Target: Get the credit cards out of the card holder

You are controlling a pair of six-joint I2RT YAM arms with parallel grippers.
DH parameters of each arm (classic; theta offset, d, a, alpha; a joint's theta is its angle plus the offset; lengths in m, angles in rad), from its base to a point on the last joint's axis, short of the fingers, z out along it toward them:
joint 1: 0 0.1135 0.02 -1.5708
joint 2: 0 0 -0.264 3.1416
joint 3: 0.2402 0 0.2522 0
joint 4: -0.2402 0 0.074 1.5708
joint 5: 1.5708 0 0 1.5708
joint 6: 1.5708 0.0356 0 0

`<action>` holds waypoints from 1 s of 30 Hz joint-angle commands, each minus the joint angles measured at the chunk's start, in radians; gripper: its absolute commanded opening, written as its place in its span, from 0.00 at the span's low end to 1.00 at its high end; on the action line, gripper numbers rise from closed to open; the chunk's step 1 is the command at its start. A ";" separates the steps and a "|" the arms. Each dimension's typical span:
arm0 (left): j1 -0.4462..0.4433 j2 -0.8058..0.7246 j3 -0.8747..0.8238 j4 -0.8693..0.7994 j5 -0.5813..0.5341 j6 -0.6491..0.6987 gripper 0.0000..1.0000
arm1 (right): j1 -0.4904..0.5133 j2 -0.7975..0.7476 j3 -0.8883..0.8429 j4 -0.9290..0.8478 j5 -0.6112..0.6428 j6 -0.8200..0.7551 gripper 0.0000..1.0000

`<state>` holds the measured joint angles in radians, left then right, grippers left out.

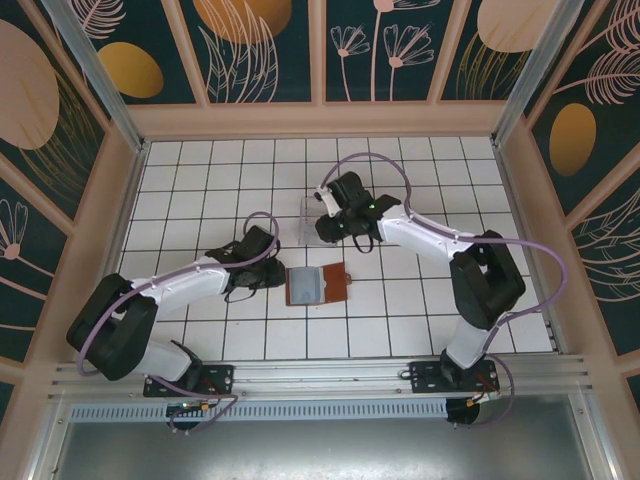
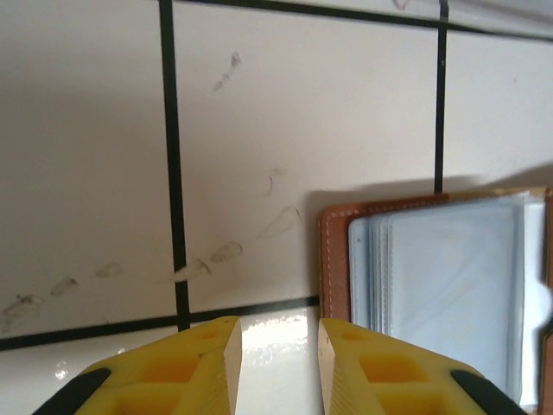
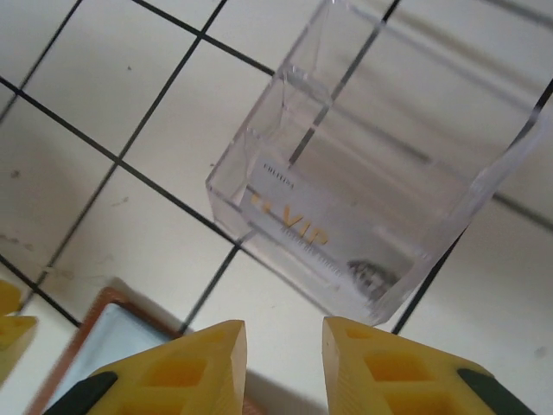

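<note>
The card holder (image 1: 339, 281) lies open on the tiles, brown leather with grey-blue sleeves facing up. In the left wrist view its brown stitched edge (image 2: 333, 259) frames the pale sleeves (image 2: 441, 285). My left gripper (image 1: 277, 272) sits low at its left edge, open (image 2: 278, 363), with bare tile between the fingers and its right finger (image 2: 380, 363) at the holder's corner. My right gripper (image 1: 331, 232) hovers open (image 3: 283, 363) near a clear acrylic stand (image 3: 484, 194). One whitish credit card (image 3: 324, 238) with gold "VIP" lettering rests inside that stand. The holder's corner (image 3: 97, 313) shows at lower left.
The acrylic stand (image 1: 312, 215) stands just behind the card holder, under the right wrist. Wooden walls (image 1: 320, 120) ring the white tiled floor. A yellow finger of the left gripper (image 3: 10, 328) shows at the right wrist view's left edge.
</note>
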<state>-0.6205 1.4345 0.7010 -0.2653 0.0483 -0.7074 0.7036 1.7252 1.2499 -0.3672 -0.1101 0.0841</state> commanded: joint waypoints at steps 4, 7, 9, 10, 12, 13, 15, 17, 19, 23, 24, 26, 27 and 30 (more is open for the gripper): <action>0.077 -0.037 -0.046 0.077 0.073 0.016 0.31 | 0.045 -0.066 -0.093 0.077 -0.085 0.348 0.27; 0.100 -0.037 -0.050 0.071 0.073 0.033 0.31 | 0.067 -0.056 -0.097 0.028 -0.083 0.401 0.25; 0.115 -0.040 -0.051 0.069 0.078 0.038 0.31 | 0.095 -0.065 -0.115 0.024 -0.073 0.423 0.24; 0.118 -0.043 -0.053 0.071 0.079 0.037 0.31 | 0.104 -0.069 -0.123 0.023 -0.071 0.436 0.24; 0.128 -0.051 -0.056 0.078 0.083 0.034 0.31 | 0.120 -0.076 -0.144 0.035 -0.089 0.467 0.24; 0.135 -0.052 -0.057 0.080 0.084 0.032 0.31 | 0.127 -0.080 -0.154 0.046 -0.109 0.484 0.24; 0.147 -0.055 -0.057 0.081 0.086 0.034 0.31 | 0.141 -0.085 -0.172 0.063 -0.126 0.518 0.24; 0.165 -0.063 -0.060 0.080 0.090 0.040 0.31 | 0.160 -0.088 -0.182 0.078 -0.137 0.549 0.25; 0.185 -0.070 -0.066 0.077 0.093 0.047 0.31 | 0.174 -0.083 -0.184 0.085 -0.135 0.578 0.26; 0.232 -0.095 -0.089 0.068 0.103 0.068 0.31 | 0.201 -0.043 -0.166 0.085 -0.152 0.610 0.29; 0.244 -0.102 -0.094 0.064 0.104 0.073 0.31 | 0.208 -0.032 -0.157 0.083 -0.155 0.612 0.29; 0.264 -0.119 -0.099 0.052 0.105 0.087 0.31 | 0.221 -0.001 -0.134 0.077 -0.167 0.616 0.31; 0.270 -0.125 -0.100 0.047 0.105 0.093 0.31 | 0.227 0.015 -0.121 0.075 -0.172 0.619 0.32; 0.274 -0.140 -0.098 0.034 0.102 0.106 0.32 | 0.242 0.057 -0.088 0.078 -0.183 0.627 0.34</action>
<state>-0.3515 1.3209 0.6106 -0.2104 0.1387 -0.6388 0.9295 1.7374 1.1194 -0.3000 -0.2718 0.6811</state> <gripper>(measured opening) 0.319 0.336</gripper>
